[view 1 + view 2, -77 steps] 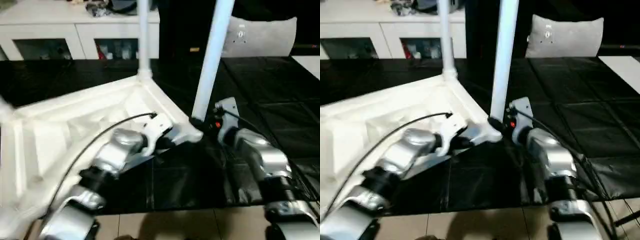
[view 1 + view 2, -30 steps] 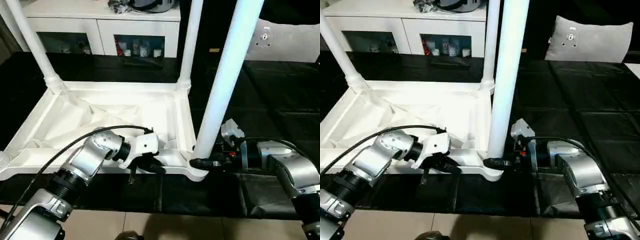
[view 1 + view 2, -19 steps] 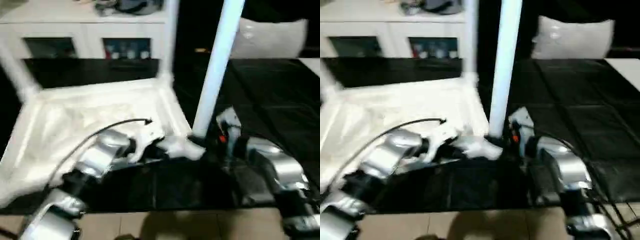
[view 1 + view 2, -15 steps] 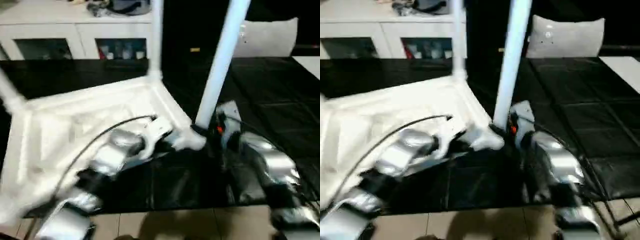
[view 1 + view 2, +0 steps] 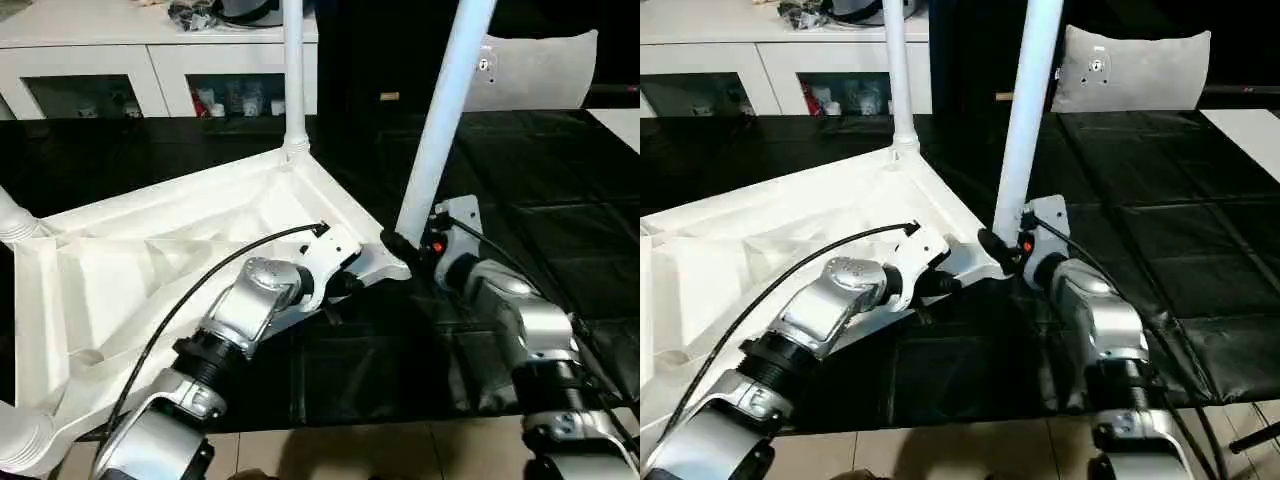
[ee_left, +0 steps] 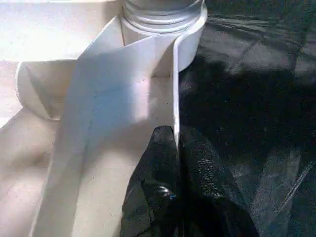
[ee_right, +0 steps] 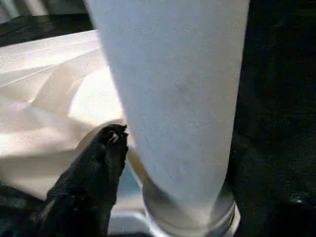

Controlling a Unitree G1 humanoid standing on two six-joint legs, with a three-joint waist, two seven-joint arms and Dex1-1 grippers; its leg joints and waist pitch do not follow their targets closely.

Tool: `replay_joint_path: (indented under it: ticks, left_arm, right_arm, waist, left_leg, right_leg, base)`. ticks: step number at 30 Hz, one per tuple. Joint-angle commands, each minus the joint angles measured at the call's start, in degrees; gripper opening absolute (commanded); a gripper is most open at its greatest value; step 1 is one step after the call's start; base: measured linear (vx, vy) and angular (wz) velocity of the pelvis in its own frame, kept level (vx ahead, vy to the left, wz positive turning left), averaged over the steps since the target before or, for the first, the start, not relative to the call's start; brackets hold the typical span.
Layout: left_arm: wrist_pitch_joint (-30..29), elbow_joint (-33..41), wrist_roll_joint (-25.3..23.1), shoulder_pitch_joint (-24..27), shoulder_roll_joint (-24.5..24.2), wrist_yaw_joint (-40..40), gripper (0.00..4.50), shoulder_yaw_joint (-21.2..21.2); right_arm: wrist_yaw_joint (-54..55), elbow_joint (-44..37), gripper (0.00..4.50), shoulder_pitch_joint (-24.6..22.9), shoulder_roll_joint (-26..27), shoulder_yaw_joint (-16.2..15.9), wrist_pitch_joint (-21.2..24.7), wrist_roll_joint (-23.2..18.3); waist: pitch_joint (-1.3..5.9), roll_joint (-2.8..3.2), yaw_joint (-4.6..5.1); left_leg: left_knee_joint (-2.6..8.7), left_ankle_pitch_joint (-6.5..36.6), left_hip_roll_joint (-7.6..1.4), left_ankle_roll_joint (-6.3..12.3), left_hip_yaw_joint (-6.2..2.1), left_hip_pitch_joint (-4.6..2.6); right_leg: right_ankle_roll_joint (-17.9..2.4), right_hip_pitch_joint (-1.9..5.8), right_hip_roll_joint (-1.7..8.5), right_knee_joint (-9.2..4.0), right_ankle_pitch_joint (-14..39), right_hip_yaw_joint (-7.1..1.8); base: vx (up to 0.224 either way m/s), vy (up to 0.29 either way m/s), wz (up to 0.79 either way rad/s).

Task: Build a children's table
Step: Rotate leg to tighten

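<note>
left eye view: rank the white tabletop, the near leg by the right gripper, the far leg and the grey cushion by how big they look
1. white tabletop, by far the largest.
2. near leg and grey cushion: too alike in visible area to rank; the leg is thicker than the far one, partly because it stands closer to the camera.
3. far leg, the smallest; its top is cut off.

Black-covered worktop (image 5: 560, 190); upturned white children's table (image 5: 150, 270) lying on it, from centre toward nine o'clock, legs up
</note>
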State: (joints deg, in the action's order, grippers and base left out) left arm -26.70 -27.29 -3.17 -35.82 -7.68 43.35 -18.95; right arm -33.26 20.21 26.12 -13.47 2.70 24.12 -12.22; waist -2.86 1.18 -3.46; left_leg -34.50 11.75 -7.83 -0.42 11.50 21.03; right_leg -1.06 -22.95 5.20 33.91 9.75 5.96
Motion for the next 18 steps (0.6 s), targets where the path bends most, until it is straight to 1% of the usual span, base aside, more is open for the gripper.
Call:
replay_joint_path:
  ticks: [1,2,3,5,7,8,9,10,11,12,13,14,15,16,17,18]
  left_arm:
    - [2.71,0.96,0.03,0.46,-1.14,1.47,0.00,0.01]
    - [3.11,1.12,0.04,0.71,-1.95,2.60,0.00,-0.24]
    - [3.78,1.20,0.03,0.85,-2.80,3.89,0.00,-0.58]
    - [4.92,1.54,0.21,1.22,-4.69,6.82,0.00,-1.21]
    - [6.46,1.64,0.32,1.40,-6.30,9.48,0.00,-1.82]
    - [7.28,1.83,0.49,1.51,-7.42,11.31,0.00,-2.36]
    - [7.58,1.90,0.56,1.56,-7.83,11.99,0.00,-2.57]
    - [9.01,2.21,0.69,1.74,-8.86,13.98,0.00,-3.19]
    - [10.24,2.65,0.97,1.96,-9.85,16.15,0.00,-3.75]
    - [11.31,3.30,1.16,2.27,-10.96,18.54,0.00,-4.38]
    - [12.25,3.83,1.23,2.50,-12.06,20.76,0.00,-5.04]
    - [13.10,4.36,1.30,2.71,-13.18,22.92,0.00,-5.67]
    - [13.83,4.72,1.40,2.83,-13.89,24.38,0.00,-6.07]
    - [13.83,4.72,1.40,2.83,-13.89,24.38,0.00,-6.07]
    - [14.68,5.19,1.93,3.03,-14.51,26.15,0.00,-6.39]
    - [16.30,6.21,2.93,3.47,-15.59,29.42,0.00,-7.04]
  right_arm:
    - [-4.86,-1.25,3.57,-1.58,-0.59,-2.92,0.77,-1.30]
    - [-6.16,-1.66,3.57,-1.94,-1.54,-2.76,0.91,-1.64]
    - [-7.64,-1.90,3.67,-2.11,-2.55,-2.64,0.93,-2.00]
    - [-10.98,-2.41,3.90,-2.39,-4.86,-2.57,0.61,-2.66]
    - [-14.53,-2.77,3.98,-2.58,-6.99,-2.91,-0.22,-3.05]
    - [-17.49,-3.32,4.16,-2.78,-8.52,-3.33,-0.34,-3.44]
    - [-18.60,-3.55,4.29,-2.86,-9.09,-3.49,-0.36,-3.59]
    - [-21.23,-4.19,4.36,-3.03,-10.35,-3.94,-0.39,-4.08]
    - [-23.48,-4.65,4.39,-3.11,-11.50,-4.37,-0.47,-4.43]
    - [-25.43,-5.03,4.44,-3.11,-12.65,-4.89,-0.11,-4.73]
    - [-27.62,-5.27,4.44,-3.10,-13.81,-5.62,0.10,-4.90]
    - [-29.97,-5.35,4.44,-3.13,-15.00,-6.69,-0.60,-4.63]
    - [-31.52,-5.36,4.44,-3.17,-15.66,-7.40,-1.36,-4.40]
    - [-31.52,-5.36,4.44,-3.17,-15.66,-7.40,-1.36,-4.40]
    - [-33.47,-5.60,4.44,-3.28,-16.15,-7.93,-1.35,-4.76]
    - [-36.73,-6.17,4.44,-3.58,-16.88,-8.67,-1.09,-5.79]
  waist:
    - [3.39,-0.55,-0.54]
    - [3.40,-0.55,-0.61]
    - [3.42,-0.54,-0.60]
    - [3.46,-0.58,-0.76]
    - [3.41,-0.47,-0.81]
    - [3.48,-0.45,-0.87]
    - [3.44,-0.47,-0.93]
    - [3.41,-0.56,-1.12]
    - [3.43,-0.49,-1.47]
    - [3.44,-0.49,-1.59]
    - [3.44,-0.68,-1.92]
    - [3.37,-0.56,-2.04]
    - [3.43,-0.49,-2.26]
    - [3.38,-0.50,-2.43]
    - [3.40,-0.42,-2.81]
    - [3.34,-0.48,-2.88]
  left_leg:
    - [4.46,12.69,-5.56,2.61,-3.16,-0.32]
    - [4.43,11.78,-5.66,2.96,-3.10,-0.31]
    - [4.39,11.60,-5.62,3.05,-3.06,-0.28]
    - [4.33,11.41,-5.65,3.41,-3.09,-0.26]
    - [4.33,11.37,-5.71,3.55,-3.03,-0.33]
    - [4.32,11.29,-5.75,3.67,-3.02,-0.34]
    - [4.30,11.37,-5.75,3.81,-2.94,-0.40]
    - [4.29,11.39,-5.79,3.86,-2.95,-0.38]
    - [4.33,11.24,-5.92,3.88,-2.97,-0.49]
    - [4.34,11.03,-5.98,3.79,-2.94,-0.50]
    - [4.40,10.83,-6.10,3.87,-2.88,-0.60]
    - [4.42,10.46,-6.17,3.74,-2.87,-0.49]
    - [4.36,10.75,-6.15,3.63,-2.88,-0.59]
    - [4.34,10.92,-6.22,3.42,-2.68,-0.75]
    - [4.34,11.17,-6.23,3.16,-2.72,-0.83]
    - [4.36,11.22,-6.24,3.09,-2.69,-0.74]
  right_leg:
    - [-10.07,3.07,5.44,-5.10,19.46,-3.76]
    - [-10.54,3.12,5.51,-4.96,17.86,-3.87]
    - [-10.77,3.08,5.49,-4.87,17.45,-3.87]
    - [-11.15,3.19,5.60,-4.79,17.49,-3.85]
    - [-11.49,3.01,5.54,-4.80,17.02,-3.85]
    - [-11.85,3.06,5.47,-4.59,16.20,-3.83]
    - [-11.82,3.01,5.46,-4.71,16.31,-3.86]
    - [-11.86,3.05,5.60,-4.73,16.72,-3.88]
    - [-11.82,2.97,5.55,-4.67,16.68,-3.87]
    - [-11.81,2.95,5.48,-4.53,16.39,-3.88]
    - [-11.81,2.94,5.44,-4.47,16.06,-3.88]
    - [-12.04,2.90,5.51,-4.22,15.49,-3.99]
    - [-12.18,2.88,5.58,-4.25,15.81,-3.89]
    - [-12.42,2.66,5.56,-4.26,15.84,-4.01]
    - [-12.58,2.71,5.65,-4.30,16.29,-3.97]
    - [-12.50,2.71,5.64,-4.33,16.54,-4.00]
  base:
    - [0.000,0.000,0.00]
    - [0.000,0.000,0.00]
    - [0.000,0.000,0.00]
    - [0.000,0.000,0.00]
    - [0.000,0.000,0.00]
    - [0.000,0.000,0.00]
    - [0.000,0.000,0.00]
    - [0.000,0.000,0.00]
    - [0.000,0.000,0.00]
    - [0.000,0.000,0.00]
    - [0.000,0.000,0.00]
    - [0.000,0.000,0.00]
    - [0.000,0.000,0.00]
    - [0.000,0.000,0.00]
    - [0.000,0.000,0.00]
    - [0.000,0.000,0.00]
